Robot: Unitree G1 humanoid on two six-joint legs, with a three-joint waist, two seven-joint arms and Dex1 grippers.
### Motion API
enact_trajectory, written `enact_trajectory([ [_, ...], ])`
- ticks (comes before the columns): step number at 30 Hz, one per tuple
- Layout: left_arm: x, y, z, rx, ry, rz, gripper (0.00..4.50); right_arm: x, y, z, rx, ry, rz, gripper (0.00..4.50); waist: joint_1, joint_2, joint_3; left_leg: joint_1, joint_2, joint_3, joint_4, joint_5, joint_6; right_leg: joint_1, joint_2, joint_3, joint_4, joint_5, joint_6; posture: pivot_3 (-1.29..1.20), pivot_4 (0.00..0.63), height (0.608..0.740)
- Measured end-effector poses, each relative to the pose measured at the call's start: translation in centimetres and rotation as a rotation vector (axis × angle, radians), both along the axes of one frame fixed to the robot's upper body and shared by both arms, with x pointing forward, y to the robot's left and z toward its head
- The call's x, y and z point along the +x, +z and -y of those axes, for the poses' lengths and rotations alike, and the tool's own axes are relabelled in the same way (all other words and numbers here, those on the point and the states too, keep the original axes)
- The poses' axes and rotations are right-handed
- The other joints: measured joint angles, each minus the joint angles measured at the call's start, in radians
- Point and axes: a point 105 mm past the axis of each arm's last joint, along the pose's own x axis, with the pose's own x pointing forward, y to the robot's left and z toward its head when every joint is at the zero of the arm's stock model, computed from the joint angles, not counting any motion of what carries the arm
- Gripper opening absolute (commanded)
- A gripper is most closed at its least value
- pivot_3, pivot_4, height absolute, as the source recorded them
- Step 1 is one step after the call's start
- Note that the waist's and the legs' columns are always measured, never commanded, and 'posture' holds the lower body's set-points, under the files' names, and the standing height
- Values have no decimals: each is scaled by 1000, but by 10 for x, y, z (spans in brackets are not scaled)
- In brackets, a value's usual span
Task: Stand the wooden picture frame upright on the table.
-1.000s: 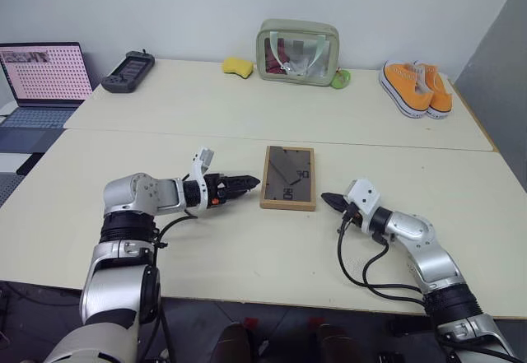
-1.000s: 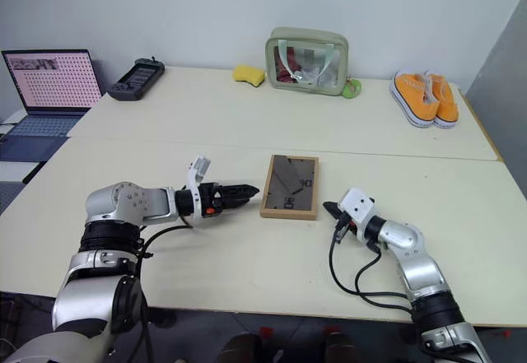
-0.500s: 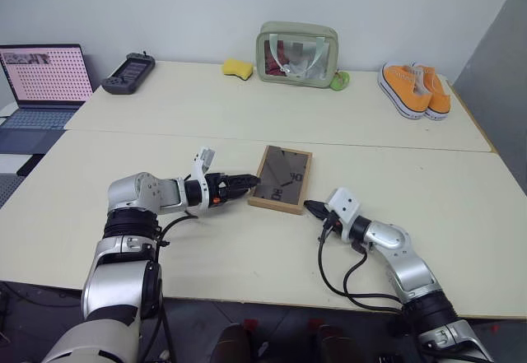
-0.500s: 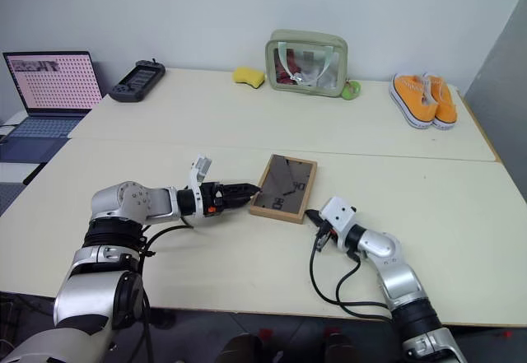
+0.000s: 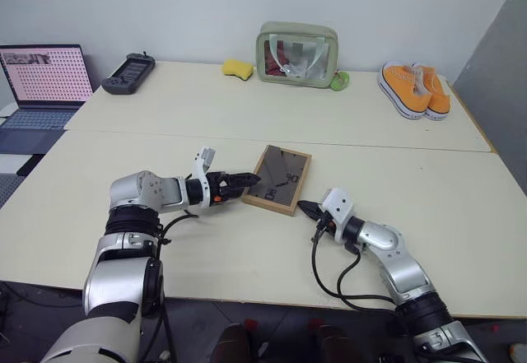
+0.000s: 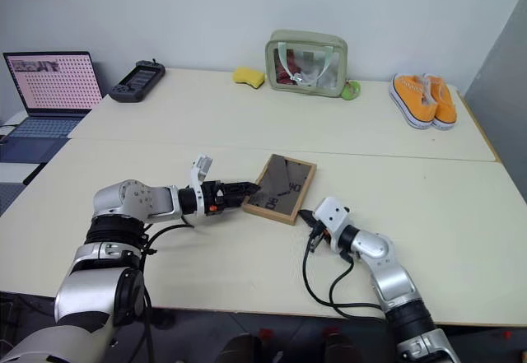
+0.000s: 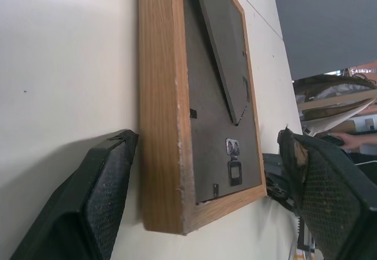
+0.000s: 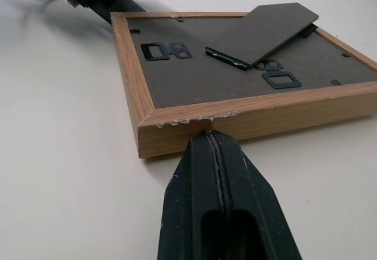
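Wooden picture frame [image 5: 277, 179] newly skewed leftward

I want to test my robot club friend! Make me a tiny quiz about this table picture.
1. True or false: the frame lies back side up on the table.
2. Which gripper is shut: left or right?
3. What colour are the shoes at the far edge? A green, B orange, C blue.

Key: 1 true. 2 right; its tips meet at the frame's near edge, while the left gripper's fingers stand open at the frame's side. 3 B.
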Motion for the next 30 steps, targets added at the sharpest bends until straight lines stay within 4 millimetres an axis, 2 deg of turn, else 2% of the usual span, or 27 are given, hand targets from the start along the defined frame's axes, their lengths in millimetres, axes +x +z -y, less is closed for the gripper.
enact_trajectory([
  [3, 0, 0, 0, 0, 0, 0, 4087, 8, -1, 4, -66, 2, 27, 0, 1, 0, 0, 0, 0, 0, 0, 0, 0, 0, 0, 0, 0, 0, 0, 0, 150, 740],
  [10, 1, 1, -2, -4, 1, -1, 4087, 36, 2, 37, -180, -29, 53, 0, -2, 0, 0, 0, 0, 0, 0, 0, 0, 0, 0, 0, 0, 0, 0, 0, 150, 740],
  [14, 1, 1, -3, -9, 4, -2, 4087, 44, 2, 42, -190, -29, 54, 0, -4, 0, 0, 0, 0, 0, 0, 0, 0, 0, 0, 0, 0, 0, 0, 0, 150, 740],
  [19, 1, 1, -4, -7, 7, 2, 4087, 49, 3, 28, -142, -27, 53, 0, -7, 0, 0, 1, 0, 0, 0, 0, 0, 0, 0, -1, 0, 0, 0, 0, 150, 740],
  [23, 2, 1, -4, -5, 9, 4, 4087, 45, 2, 6, -85, -6, 50, 0, -9, 0, 0, 1, 0, 0, -1, 0, 0, 1, 0, -1, 0, 0, 0, 0, 150, 740],
  [30, 2, 1, -4, -2, 11, 3, 4087, 37, 0, -12, -33, 13, 47, 0, -11, 0, 0, 2, 1, 0, -1, 0, 0, 1, 0, -1, 0, 0, 0, 0, 150, 740],
])
